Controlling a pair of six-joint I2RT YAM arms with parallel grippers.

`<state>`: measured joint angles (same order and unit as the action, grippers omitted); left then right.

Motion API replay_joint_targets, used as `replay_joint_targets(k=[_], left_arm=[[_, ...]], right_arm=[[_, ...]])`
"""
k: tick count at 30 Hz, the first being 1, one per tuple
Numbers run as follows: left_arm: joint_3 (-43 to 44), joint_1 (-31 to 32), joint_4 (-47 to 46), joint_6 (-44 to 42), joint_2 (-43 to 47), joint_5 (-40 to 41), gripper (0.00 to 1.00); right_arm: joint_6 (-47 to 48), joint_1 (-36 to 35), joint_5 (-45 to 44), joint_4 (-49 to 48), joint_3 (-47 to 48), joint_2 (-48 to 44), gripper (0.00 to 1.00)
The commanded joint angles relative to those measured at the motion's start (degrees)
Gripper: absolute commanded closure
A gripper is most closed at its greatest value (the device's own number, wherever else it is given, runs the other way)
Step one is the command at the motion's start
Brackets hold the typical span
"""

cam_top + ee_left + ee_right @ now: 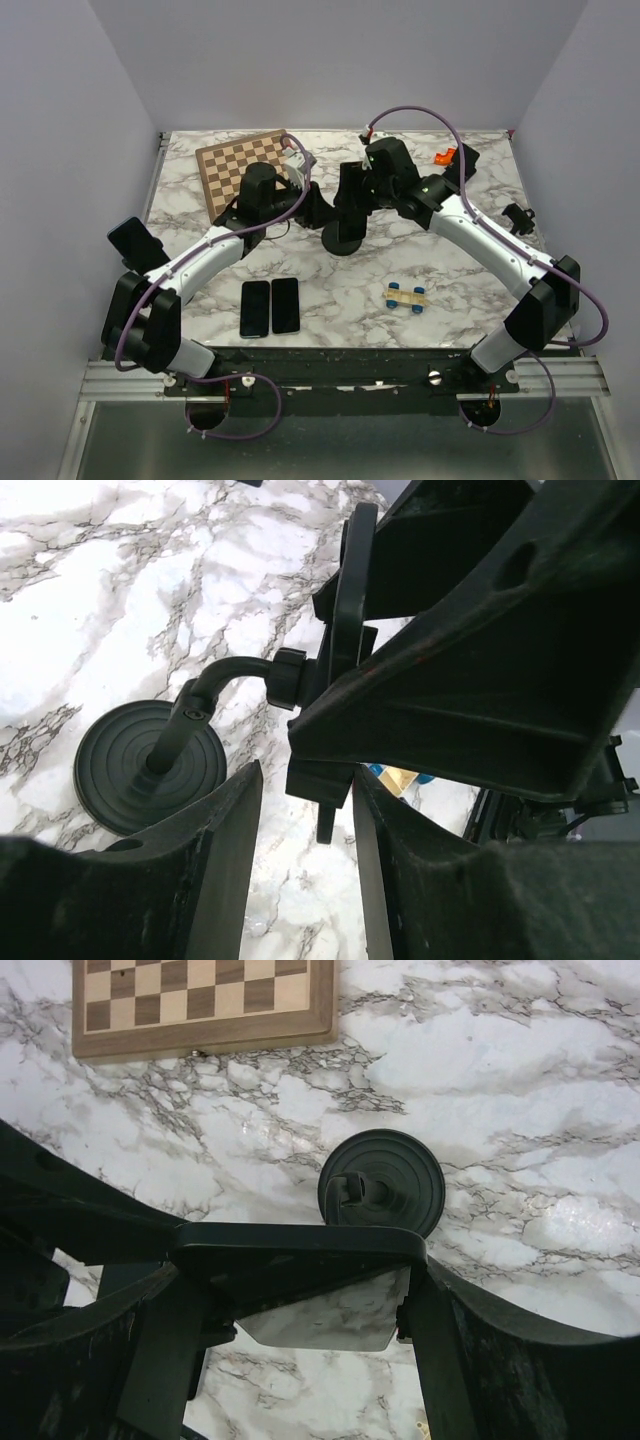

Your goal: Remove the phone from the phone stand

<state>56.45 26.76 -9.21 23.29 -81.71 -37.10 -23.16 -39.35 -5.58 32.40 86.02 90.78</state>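
Note:
The black phone [351,190] stands upright in the phone stand, whose round base [345,242] rests mid-table. My right gripper [366,183] comes from the right and is shut on the phone; in the right wrist view its fingers [432,1340] clamp both side edges of the phone [300,1260] above the base [382,1185]. My left gripper [318,206] comes from the left. In the left wrist view it [308,780] is closing round the stand's lower bracket [318,778], beside the bent stem [215,685] and base [150,765]. The right finger touches the bracket.
A chessboard [245,170] lies at the back left. Two dark phones [270,306] lie flat near the front. A small toy car [408,295] sits front right. An orange item [445,157] and a black item [520,218] are at the right edge.

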Motion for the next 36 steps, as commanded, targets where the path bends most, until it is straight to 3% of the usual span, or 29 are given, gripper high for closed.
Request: replay_joint_targets(k=[1,6,11,15,18,23,25,28,36], left_arm=[[0.33,0.48,-2.55,-2.51,-1.9,-1.16,0.52],[-0.19,0.54,-4.63,-3.5,-2.04,-1.25,0.55],[-0.11,0.65,-5.5,-3.43,-1.64,-2.14,0.7],[-0.28,0.61,-5.84,-3.41,-0.81,-2.9,0.84],[-0.3,0.63,-5.56,-3.51,-0.33,-3.45,1.0],[-0.72,0.57,-5.11,-5.61,0.1,-5.35,1.0],[-1.27,0.43,-5.97,-7.06,0.13,-8.44,1.0],[-1.69,0.18,-5.9,-8.85,-0.51,-10.87,1.0],[-2.39,-2.37,-7.67,-7.47,-1.51,-13.99,1.0]], right_arm=[[-1.01,0.15,7.49,-2.03,-0.8,-1.49,0.99],[-1.51,0.16,8.01,-2.41,-1.95,-1.35,0.99],[-1.57,0.22,5.8,-1.48,-1.97,-0.71,0.99],[-1.49,-0.17,-2.64,0.41,-1.24,-0.34,0.99],[-1.3,-0.37,-11.3,2.22,-0.91,-0.34,0.99],[0.69,-0.38,-22.05,0.46,-3.97,-3.18,0.99],[3.56,1.19,-20.04,-1.87,-5.71,-4.55,0.99],[7.28,7.04,-7.49,-6.69,-9.58,-6.51,0.99],[16.54,11.01,2.54,-9.99,-11.13,-6.59,0.99]])
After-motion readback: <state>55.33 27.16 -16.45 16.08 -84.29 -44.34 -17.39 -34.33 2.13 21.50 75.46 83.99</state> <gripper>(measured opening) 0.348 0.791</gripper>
